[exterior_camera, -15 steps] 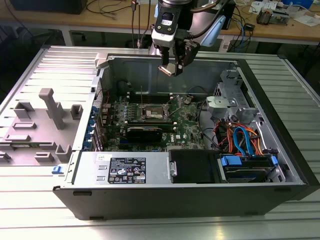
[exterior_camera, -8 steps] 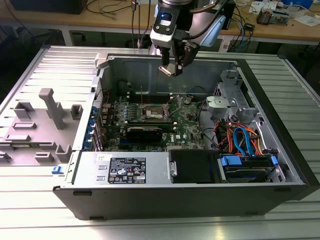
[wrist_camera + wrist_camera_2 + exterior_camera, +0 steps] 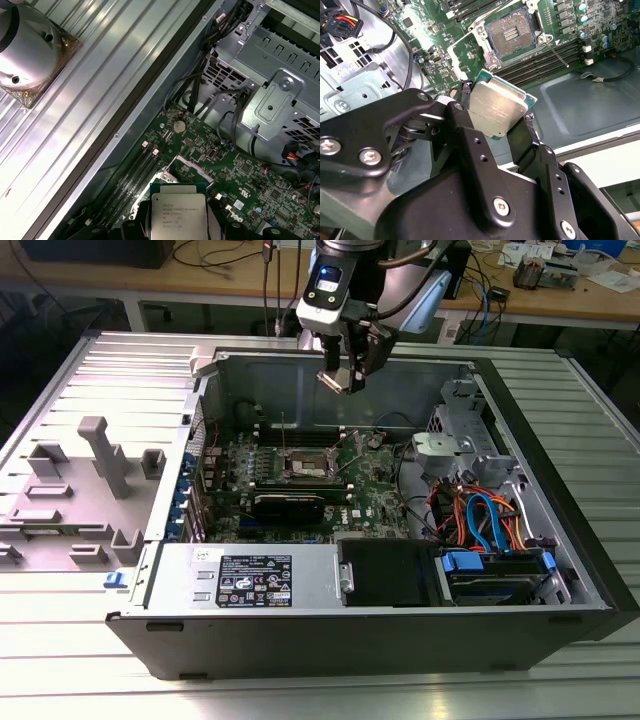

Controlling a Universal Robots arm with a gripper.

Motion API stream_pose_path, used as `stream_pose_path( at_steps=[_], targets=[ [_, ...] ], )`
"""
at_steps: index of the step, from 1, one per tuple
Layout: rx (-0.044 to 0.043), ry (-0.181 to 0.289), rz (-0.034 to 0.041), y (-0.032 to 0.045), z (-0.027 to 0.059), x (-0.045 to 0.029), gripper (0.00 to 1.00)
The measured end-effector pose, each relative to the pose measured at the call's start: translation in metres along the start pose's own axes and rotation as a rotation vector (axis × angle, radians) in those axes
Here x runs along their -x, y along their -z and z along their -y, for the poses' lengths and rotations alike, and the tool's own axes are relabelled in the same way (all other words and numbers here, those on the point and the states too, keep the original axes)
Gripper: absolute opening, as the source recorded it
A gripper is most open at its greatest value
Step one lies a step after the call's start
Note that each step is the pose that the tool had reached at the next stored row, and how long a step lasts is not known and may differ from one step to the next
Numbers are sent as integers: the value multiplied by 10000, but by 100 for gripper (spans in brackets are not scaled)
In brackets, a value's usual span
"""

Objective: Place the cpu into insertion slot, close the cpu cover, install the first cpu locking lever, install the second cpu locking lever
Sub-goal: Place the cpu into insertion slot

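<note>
My gripper (image 3: 338,378) hangs above the open computer case, shut on the cpu (image 3: 334,381), a small flat square chip with a silver-grey top. In both wrist views the cpu (image 3: 497,111) (image 3: 179,215) sits pinched between the two black fingers (image 3: 465,130). The insertion slot (image 3: 512,32), with a dark centre and silver rim, lies uncovered on the green motherboard (image 3: 380,490), well below the chip (image 3: 308,468). The cpu cover (image 3: 470,50) stands open at the slot's edge. A thin locking lever (image 3: 559,54) sticks up unlatched beside it.
Long black memory slots (image 3: 545,60) run beside the socket. A black expansion card (image 3: 288,505), the power supply (image 3: 250,580), a silver drive cage (image 3: 455,440) and coloured cables (image 3: 480,520) crowd the case. A grey fixture (image 3: 100,460) stands at the exterior view's left.
</note>
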State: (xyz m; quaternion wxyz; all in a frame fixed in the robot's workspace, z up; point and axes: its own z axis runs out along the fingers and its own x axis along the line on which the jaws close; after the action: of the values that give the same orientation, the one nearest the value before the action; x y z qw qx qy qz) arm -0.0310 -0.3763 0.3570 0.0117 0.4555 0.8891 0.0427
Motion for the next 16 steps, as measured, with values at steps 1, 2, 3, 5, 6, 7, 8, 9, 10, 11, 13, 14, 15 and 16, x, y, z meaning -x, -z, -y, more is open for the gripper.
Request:
stream_pose_path(
  at_steps=[1, 2, 3, 5, 6, 7, 8, 9, 10, 11, 13, 14, 15, 16],
  targets=[
    [0, 0, 0, 0, 0, 0, 55],
    [0, 0, 0, 0, 0, 0, 55],
    [0, 0, 0, 0, 0, 0, 55],
    [1, -27, 2, -3, 0, 0, 55],
    [2, -101, 11, -7, 1, 0, 55],
    [1, -216, 23, -10, 1, 0, 55],
    [3, -507, 55, -19, 1, 1, 55],
    [3, -706, 76, -24, 2, 1, 55],
    [4, -815, 86, -29, 2, 1, 55],
    [5, -976, 102, -38, 3, 1, 55],
    [5, -1045, 110, -44, 4, 1, 55],
    [4, -1053, 112, -45, 4, 1, 55],
    [4, -1054, 112, -45, 4, 1, 55],
    [5, -1058, 112, -46, 4, 1, 55]
  ],
)
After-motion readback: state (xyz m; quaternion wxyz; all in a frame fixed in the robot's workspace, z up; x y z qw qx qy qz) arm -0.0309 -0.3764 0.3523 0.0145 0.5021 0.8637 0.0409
